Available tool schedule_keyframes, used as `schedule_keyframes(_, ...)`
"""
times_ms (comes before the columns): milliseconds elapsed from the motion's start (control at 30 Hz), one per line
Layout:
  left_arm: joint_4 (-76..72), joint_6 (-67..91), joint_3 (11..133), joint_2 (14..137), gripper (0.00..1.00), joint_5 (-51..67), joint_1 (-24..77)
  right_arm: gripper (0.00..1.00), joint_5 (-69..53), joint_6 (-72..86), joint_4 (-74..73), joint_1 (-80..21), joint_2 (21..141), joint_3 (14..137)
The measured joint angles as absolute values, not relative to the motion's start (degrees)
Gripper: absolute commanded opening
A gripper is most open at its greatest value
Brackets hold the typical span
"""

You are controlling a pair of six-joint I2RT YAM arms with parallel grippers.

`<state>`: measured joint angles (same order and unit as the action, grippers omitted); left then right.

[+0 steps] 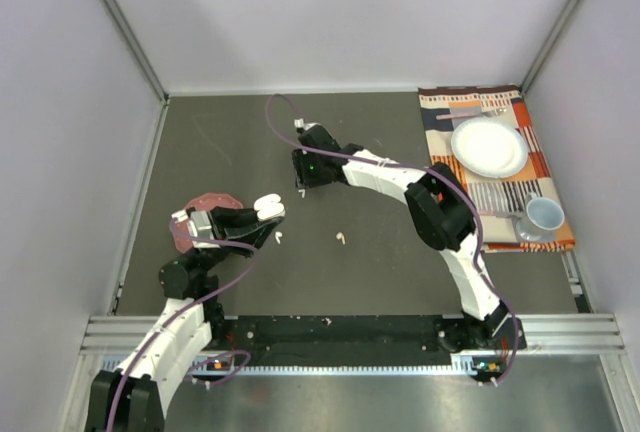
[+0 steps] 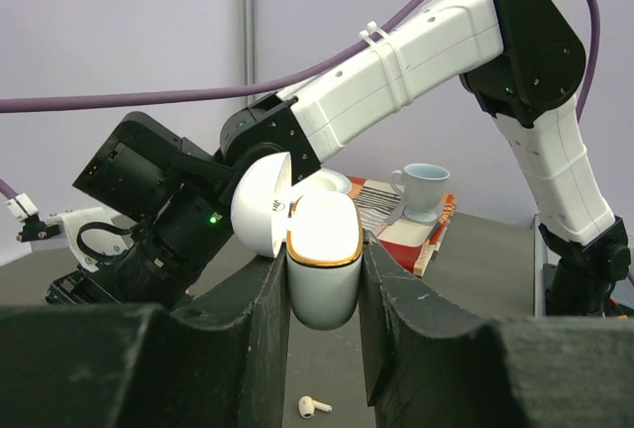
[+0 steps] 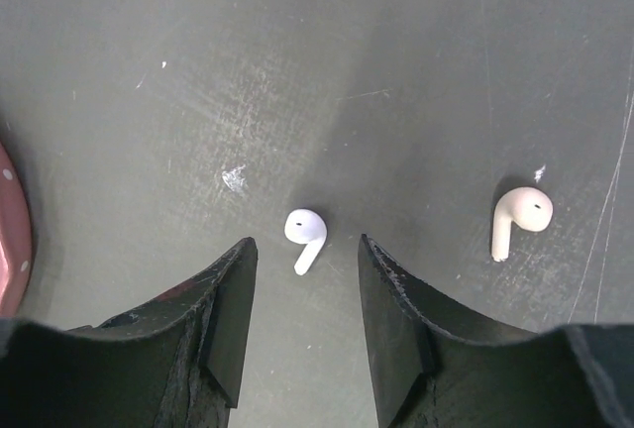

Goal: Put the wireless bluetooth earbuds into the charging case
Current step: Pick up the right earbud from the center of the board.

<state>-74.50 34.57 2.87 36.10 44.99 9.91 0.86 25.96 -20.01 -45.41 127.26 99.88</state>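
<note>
My left gripper point(image 1: 262, 214) is shut on a white charging case point(image 2: 324, 250) with a gold rim. It holds the case upright above the table with the lid point(image 2: 260, 205) open. A small earbud point(image 2: 314, 407) lies on the table below the case, and it also shows in the top view point(image 1: 279, 237). Another earbud point(image 1: 341, 238) lies right of it. My right gripper point(image 3: 305, 269) is open and points down at the table. A white earbud point(image 3: 306, 232) lies between its fingertips, untouched. A pale peach earbud point(image 3: 519, 215) lies to the right of it.
A pink dotted object point(image 1: 205, 202) lies under the left arm, and its edge shows in the right wrist view point(image 3: 8, 240). A striped placemat point(image 1: 540, 237) at the back right carries a white plate point(image 1: 489, 146), a mug point(image 1: 545, 215) and a fork. Grey walls enclose the table.
</note>
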Motion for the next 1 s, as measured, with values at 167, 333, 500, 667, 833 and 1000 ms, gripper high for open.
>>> schedule_keyframes(167,-74.5,34.4,2.9,36.1,0.00,45.0,9.9,0.44,1.1,24.8,-20.8,-45.9,129.1,101.8)
schedule_keyframes(333,-74.5,34.2,2.9,36.1,0.00,45.0,9.9,0.42,1.3,23.7,-21.3,-46.6,131.4,103.3)
schedule_keyframes(500,-74.6,33.6,2.9,35.6,0.00,45.0,9.9,0.40,1.8,23.3,-22.3,-47.0,131.8,104.8)
schedule_keyframes(667,-74.6,33.1,2.9,35.2,0.00,44.9,9.9,0.40,3.0,22.9,-23.5,-47.0,132.0,104.8)
schedule_keyframes(833,-74.6,33.0,2.9,35.2,0.00,44.9,9.9,0.40,3.2,22.5,-23.5,-47.0,132.1,104.8)
schedule_keyframes(1000,-74.6,32.9,2.9,35.2,0.00,44.9,9.9,0.39,3.2,22.0,-23.7,-47.0,132.3,105.1)
